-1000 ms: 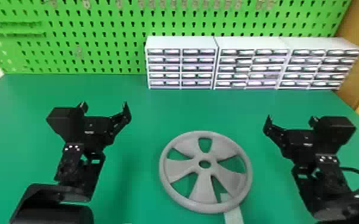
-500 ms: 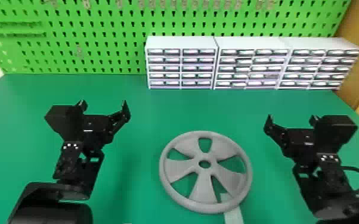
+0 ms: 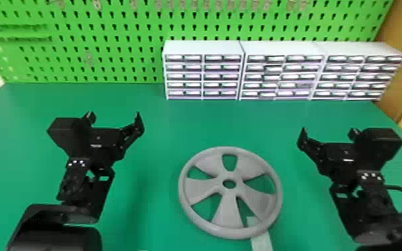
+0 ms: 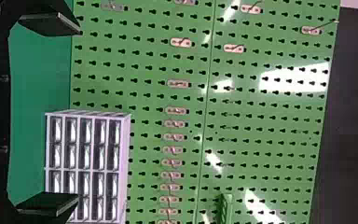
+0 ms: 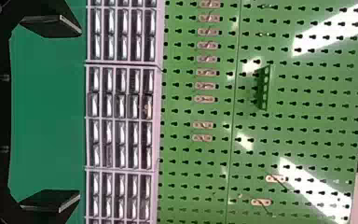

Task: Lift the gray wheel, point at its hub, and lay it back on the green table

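The left end effector (image 3: 114,115) is raised over the left part of the surface (image 3: 163,120), its two flat fingers spread wide with nothing between them. The right end effector (image 3: 328,130) is over the right part, its fingers likewise well apart and free of any load. The left wrist view and the right wrist view both show the same wide gap between the fingers.

The gray wheel (image 3: 227,213) lies flat on the green surface, between the two arms and nearer than both sets of fingertips. It is to the right of the left end effector and to the left of the right one, touching neither. The open hole of its hub (image 3: 229,183) faces up. A pale strip (image 3: 262,240) runs out from under the wheel's near right edge.

Farther off, white drawer cabinets (image 3: 203,48) stand side by side along the far edge, from the middle to the right, in front of a green pegboard (image 3: 110,71).

Compared with the earlier frames, both end effectors have hardly moved, so they are about as far apart as before. The gray wheel has kept its place, and the fingers are as wide apart as before.
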